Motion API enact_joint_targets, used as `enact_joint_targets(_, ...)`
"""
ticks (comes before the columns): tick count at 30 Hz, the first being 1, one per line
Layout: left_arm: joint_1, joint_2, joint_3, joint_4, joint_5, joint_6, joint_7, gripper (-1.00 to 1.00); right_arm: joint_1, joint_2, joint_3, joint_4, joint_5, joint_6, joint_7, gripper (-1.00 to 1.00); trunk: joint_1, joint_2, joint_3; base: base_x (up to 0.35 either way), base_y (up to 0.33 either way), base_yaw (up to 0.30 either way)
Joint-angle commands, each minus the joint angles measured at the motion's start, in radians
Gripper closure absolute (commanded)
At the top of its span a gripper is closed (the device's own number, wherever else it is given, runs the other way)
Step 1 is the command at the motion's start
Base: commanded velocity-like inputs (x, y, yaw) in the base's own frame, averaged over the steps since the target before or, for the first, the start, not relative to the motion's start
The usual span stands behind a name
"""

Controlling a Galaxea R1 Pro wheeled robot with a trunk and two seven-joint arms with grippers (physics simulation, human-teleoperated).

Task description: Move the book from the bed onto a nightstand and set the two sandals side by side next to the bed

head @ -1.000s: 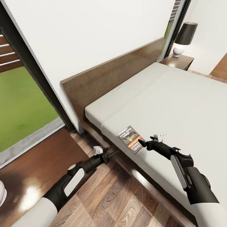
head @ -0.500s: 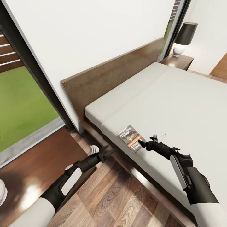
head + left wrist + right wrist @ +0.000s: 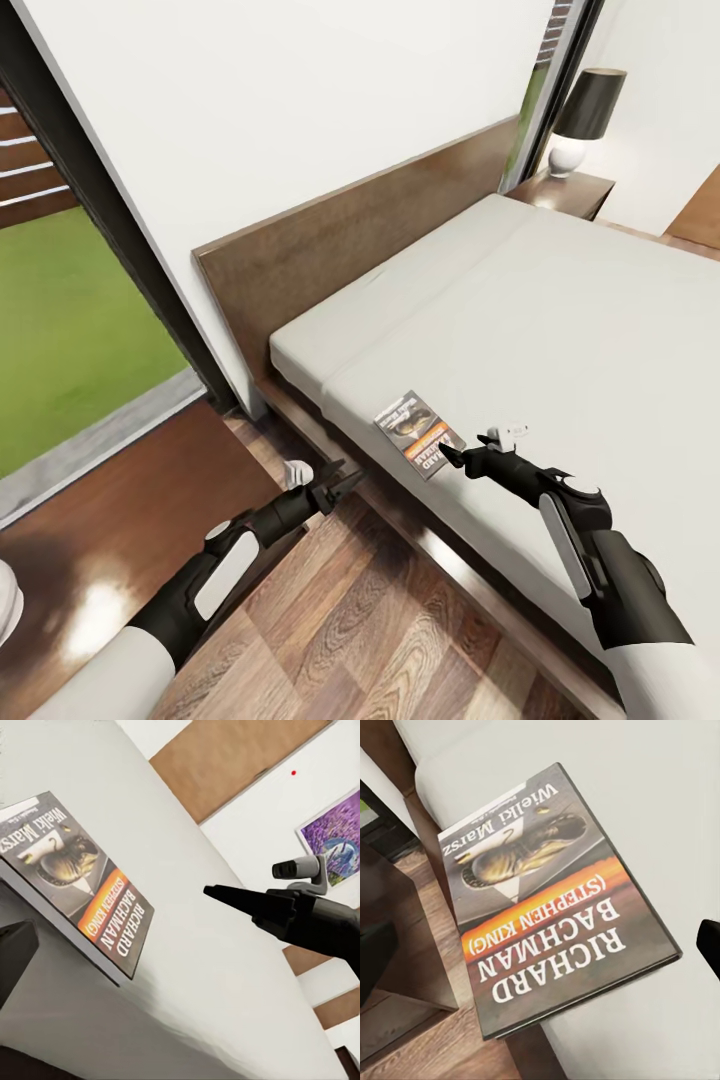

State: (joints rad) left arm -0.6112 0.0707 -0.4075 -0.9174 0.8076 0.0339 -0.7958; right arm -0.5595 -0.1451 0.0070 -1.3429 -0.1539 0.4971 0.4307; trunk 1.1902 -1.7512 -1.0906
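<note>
— Near the middle of the head frame, where was the book (image 3: 419, 448)?

— It lay flat on the bed (image 3: 560, 330), at the mattress edge. The right gripper (image 3: 447, 455) pointed at it, just beside; its jaws were spread.

— And the left gripper (image 3: 342, 485)?

— Spread, holding nothing, lower left over the floor.

— So what remained?

— Seemingly everything: the book unmoved, the nightstand (image 3: 566, 194) far at the upper right, both sandals to place.

You're in a home bedroom: a low bed (image 3: 560, 300) with a dark wood headboard (image 3: 350, 245), a nightstand (image 3: 565, 195) carrying a lamp (image 3: 580, 120), wood plank floor (image 3: 360, 620), white walls.
</note>
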Motion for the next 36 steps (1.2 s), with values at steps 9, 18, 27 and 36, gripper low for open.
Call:
enact_joint_targets(9,-0.001,-0.003,-0.004,0.0,0.01,0.004,0.004,-1.0,-0.001,-0.001,0.001,-0.001,-0.008,0.008,-0.001,-1.0,0.035,-0.064,-0.029,0.0,0.0,0.0)
enact_joint_targets(18,-0.001,-0.005,-0.004,0.0,0.009,0.004,0.004,-1.0,-0.001,-0.001,-0.001,-0.002,-0.007,0.008,-0.001,-1.0,0.069,-0.127,-0.057,0.0,0.0,0.0)
enact_joint_targets(27,-0.001,-0.005,-0.005,0.0,0.008,0.004,-0.001,-1.0,-0.001,-0.003,-0.002,-0.009,-0.007,0.005,-0.001,-1.0,0.104,-0.19,-0.085,0.0,0.0,0.0)
enact_joint_targets(36,-0.001,-0.005,-0.005,0.0,0.008,0.004,-0.002,-1.0,-0.005,-0.013,-0.011,-0.06,-0.007,-0.015,0.008,-1.0,0.138,-0.253,-0.113,0.0,0.0,0.0)
